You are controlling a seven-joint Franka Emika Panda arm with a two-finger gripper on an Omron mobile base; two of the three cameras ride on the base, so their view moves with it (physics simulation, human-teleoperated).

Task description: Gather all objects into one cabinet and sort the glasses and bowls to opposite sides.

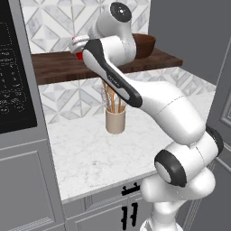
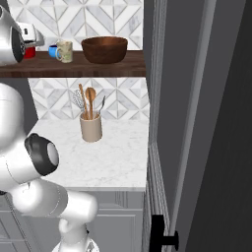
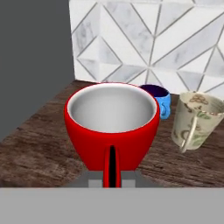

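Note:
My gripper (image 3: 112, 178) is shut on the handle of the bright red cup (image 3: 112, 124), which stands upright at the left end of the dark wooden shelf (image 3: 35, 148). The cup is white inside and holds nothing. Right behind it is the small blue cup (image 3: 161, 99), and to its right a pale beige tumbler (image 3: 194, 120) with a handle and a printed pattern. From the right base view the red cup (image 2: 30, 51), blue cup (image 2: 52, 50), beige tumbler (image 2: 65, 51) and wide brown bowl (image 2: 104, 49) stand in a row on the shelf (image 2: 98, 70). My hand (image 1: 79, 43) hides most of the red cup (image 1: 80, 55).
A beige utensil crock (image 1: 115, 121) with wooden spoons stands on the marble counter (image 1: 90, 158) below the shelf. A black appliance panel (image 1: 13, 67) stands at the left. A tall grey door (image 2: 197, 123) rises at the right, beside the shelf's end.

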